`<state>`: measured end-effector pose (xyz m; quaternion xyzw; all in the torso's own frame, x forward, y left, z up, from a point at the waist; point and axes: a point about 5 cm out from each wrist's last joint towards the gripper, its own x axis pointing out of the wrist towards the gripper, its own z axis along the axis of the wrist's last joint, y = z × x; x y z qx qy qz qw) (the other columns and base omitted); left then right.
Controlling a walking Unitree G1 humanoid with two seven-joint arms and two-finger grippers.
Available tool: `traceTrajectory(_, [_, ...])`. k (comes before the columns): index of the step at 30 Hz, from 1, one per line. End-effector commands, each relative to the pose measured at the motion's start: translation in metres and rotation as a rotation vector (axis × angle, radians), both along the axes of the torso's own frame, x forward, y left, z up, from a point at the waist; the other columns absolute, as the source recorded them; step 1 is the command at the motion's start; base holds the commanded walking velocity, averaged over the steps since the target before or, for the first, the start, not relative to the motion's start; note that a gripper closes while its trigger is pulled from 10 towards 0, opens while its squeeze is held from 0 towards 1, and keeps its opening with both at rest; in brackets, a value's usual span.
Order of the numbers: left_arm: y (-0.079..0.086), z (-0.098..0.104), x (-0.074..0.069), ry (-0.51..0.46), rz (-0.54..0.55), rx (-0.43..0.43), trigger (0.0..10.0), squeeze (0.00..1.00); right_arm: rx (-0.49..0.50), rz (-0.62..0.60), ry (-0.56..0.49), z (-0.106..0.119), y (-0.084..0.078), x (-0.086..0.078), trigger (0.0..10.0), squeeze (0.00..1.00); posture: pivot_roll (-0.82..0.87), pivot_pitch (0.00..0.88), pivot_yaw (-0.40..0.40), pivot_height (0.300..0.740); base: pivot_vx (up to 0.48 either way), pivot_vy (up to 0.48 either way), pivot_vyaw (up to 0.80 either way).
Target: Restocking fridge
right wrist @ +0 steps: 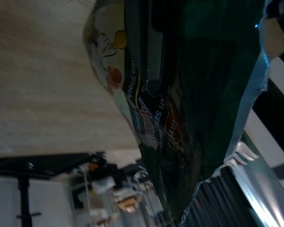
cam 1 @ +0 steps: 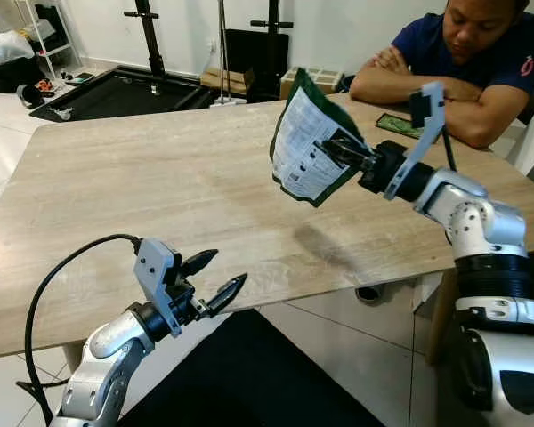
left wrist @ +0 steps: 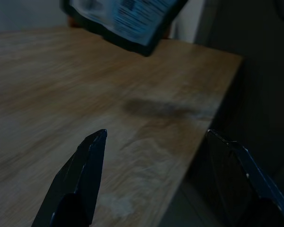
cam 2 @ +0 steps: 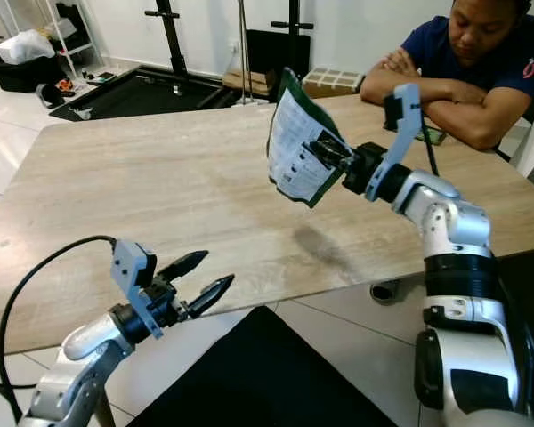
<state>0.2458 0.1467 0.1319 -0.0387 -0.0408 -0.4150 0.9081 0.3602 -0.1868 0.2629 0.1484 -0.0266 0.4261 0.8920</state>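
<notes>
The right gripper (cam 1: 338, 149) holds a dark green foil food pouch (cam 1: 307, 142) in the air above the wooden bench (cam 1: 142, 196), jaws clamped on its edge. The left gripper (cam 1: 215, 277) hovers at the bench's near edge, jaws apart. A person (cam 1: 467, 53) sits opposite, arms folded.
</notes>
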Motion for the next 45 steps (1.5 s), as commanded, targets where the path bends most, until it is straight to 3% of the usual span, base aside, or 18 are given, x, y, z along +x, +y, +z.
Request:
traceTrajectory(1, [-0.003,-0.001,-0.005,0.026,-0.066,0.033,10.0,0.00,0.025,0.045,-0.026,0.005,-0.005,-0.004,10.0,0.00,-0.09,0.045,0.003,0.740,0.000,0.000,0.00])
traceTrajectory(4, [-0.004,-0.004,-0.010,0.067,-0.122,0.067,10.0,0.00,0.011,0.081,-0.018,0.000,-0.010,-0.008,10.0,0.00,-0.08,0.045,0.003,0.740,0.000,0.000,0.00])
traceTrajectory(6, [-0.003,-0.011,-0.019,0.157,-0.201,0.117,10.0,0.00,0.001,0.151,-0.001,-0.009,-0.021,-0.016,10.0,0.00,-0.08,0.043,0.003,0.740,0.000,0.000,0.00])
traceTrajectory(13, [0.009,-0.031,-0.037,0.300,-0.255,0.255,10.0,0.00,-0.037,0.280,0.026,-0.025,-0.036,-0.037,10.0,0.00,-0.07,0.042,0.003,0.740,0.000,0.000,0.00])
traceTrajectory(16, [0.018,-0.045,-0.052,0.388,-0.280,0.336,10.0,0.00,-0.063,0.333,0.073,-0.037,-0.043,-0.048,10.0,0.00,-0.07,0.043,0.006,0.740,0.000,0.000,0.00])
traceTrajectory(19, [0.024,-0.058,-0.067,0.482,-0.307,0.401,10.0,0.00,-0.033,0.386,0.096,-0.041,-0.051,-0.060,10.0,0.00,-0.07,0.046,0.006,0.740,0.000,0.000,0.00])
traceTrajectory(24, [0.028,-0.068,-0.076,0.552,-0.325,0.462,10.0,0.00,0.009,0.429,0.097,-0.039,-0.058,-0.069,10.0,0.00,-0.07,0.048,0.008,0.740,0.000,0.000,0.00])
traceTrajectory(25, [0.032,-0.077,-0.080,0.591,-0.313,0.505,10.0,0.00,0.015,0.458,0.109,-0.041,-0.061,-0.075,10.0,0.00,-0.07,0.049,0.010,0.740,0.000,0.000,0.00])
traceTrajectory(33, [0.043,-0.099,-0.084,0.651,-0.230,0.593,10.0,0.00,-0.013,0.512,0.166,-0.051,-0.066,-0.090,10.0,0.00,-0.08,0.046,0.013,0.740,0.000,0.000,0.00])
traceTrajectory(37, [0.049,-0.123,-0.084,0.678,-0.118,0.665,10.0,0.00,-0.082,0.525,0.269,-0.070,-0.069,-0.105,10.0,0.00,-0.08,0.045,0.020,0.740,0.000,0.000,0.00])
traceTrajectory(45, [0.056,-0.150,-0.089,0.731,-0.017,0.738,10.0,0.00,-0.136,0.517,0.368,-0.096,-0.066,-0.114,10.0,0.00,-0.08,0.040,0.021,0.740,0.000,0.000,0.00])
